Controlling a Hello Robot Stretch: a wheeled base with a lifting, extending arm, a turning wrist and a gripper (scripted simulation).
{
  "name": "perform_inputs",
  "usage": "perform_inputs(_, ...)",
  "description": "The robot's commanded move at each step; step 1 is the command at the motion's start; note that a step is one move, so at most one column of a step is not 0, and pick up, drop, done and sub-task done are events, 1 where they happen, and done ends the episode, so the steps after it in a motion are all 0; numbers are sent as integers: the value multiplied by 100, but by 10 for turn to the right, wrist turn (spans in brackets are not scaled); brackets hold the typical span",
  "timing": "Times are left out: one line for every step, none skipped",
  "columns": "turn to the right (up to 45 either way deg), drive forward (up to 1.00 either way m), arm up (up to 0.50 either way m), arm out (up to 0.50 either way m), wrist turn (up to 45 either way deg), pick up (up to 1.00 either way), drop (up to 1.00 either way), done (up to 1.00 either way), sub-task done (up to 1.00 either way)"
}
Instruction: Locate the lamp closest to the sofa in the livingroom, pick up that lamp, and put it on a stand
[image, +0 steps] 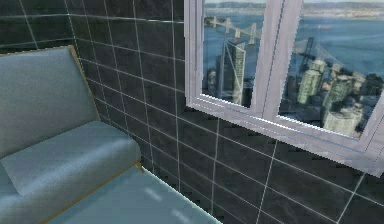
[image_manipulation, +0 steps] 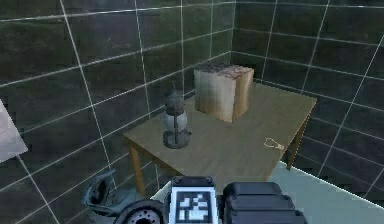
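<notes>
We see a dark tiled wall (image: 130, 60), a blue-grey sofa (image: 60, 120) against it, and a window (image: 290, 65) (city beyond). In the arm side view, a wooden table (image_manipulation: 235, 140) bears a brown block (image_manipulation: 222, 90) and, left of it, the small grey lamp (image_manipulation: 175, 122). Below sits the gripper (image_manipulation: 102, 190); we cannot tell its grip or load.

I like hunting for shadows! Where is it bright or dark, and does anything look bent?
Forward view: the window is brightest, a pale sheen lies on the sofa seat, and the window frame leans only in the picture. Arm side view: the table is evenly lit, with faint shade by the lamp and the brown box; dark wall tiles gleam faintly.
</notes>
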Motion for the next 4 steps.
perform_inputs(0, 0, 0, 48, 0, 0, 0, 0, 0)
perform_inputs(0, 0, 0, 0, 450, 0, 0, 0, 0)
perform_inputs(0, 0, 0, 0, 450, 0, 0, 0, 0)
perform_inputs(0, 0, 0, 0, 450, 0, 0, 0, 0)
